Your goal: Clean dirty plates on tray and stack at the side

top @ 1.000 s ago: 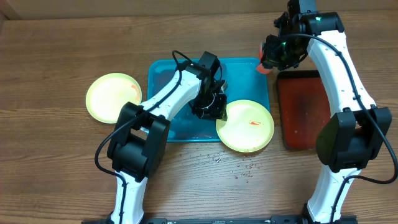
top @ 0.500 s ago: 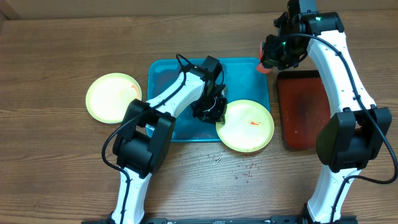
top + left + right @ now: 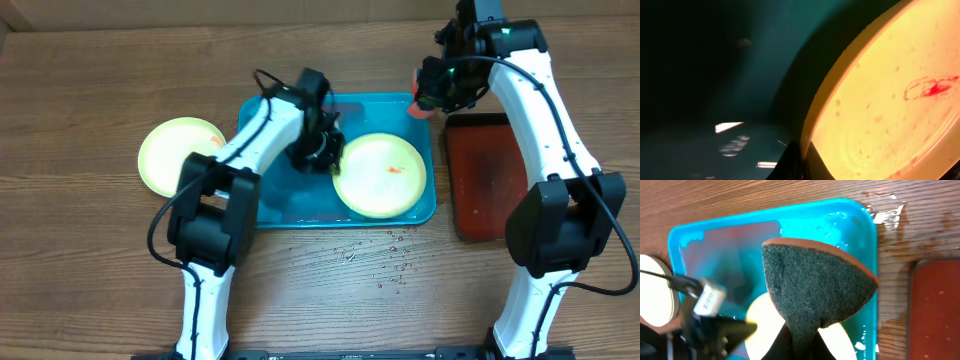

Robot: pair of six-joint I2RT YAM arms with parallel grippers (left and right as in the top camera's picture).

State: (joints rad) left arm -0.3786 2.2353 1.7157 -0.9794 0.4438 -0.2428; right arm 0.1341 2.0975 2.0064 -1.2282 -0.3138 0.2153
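Note:
A pale yellow-green plate (image 3: 380,176) with a red smear lies in the right half of the teal tray (image 3: 270,195). My left gripper (image 3: 322,157) is shut on its left rim; the left wrist view shows the plate (image 3: 890,100) pinched between the fingers (image 3: 802,160). A second yellow-green plate (image 3: 178,155) lies on the table left of the tray. The pale blue-white plate is not visible. My right gripper (image 3: 432,92) hovers above the tray's far right corner, shut on a green and orange sponge (image 3: 815,280).
A dark red tray (image 3: 490,175) lies right of the teal tray. Water drops and crumbs (image 3: 385,262) lie on the wood in front of the tray. Wet patches show on the wood by the tray's far right corner (image 3: 887,215).
My left gripper has pulled the plate from over the tray's front right edge back and left, fully into the tray. The right arm has barely moved.

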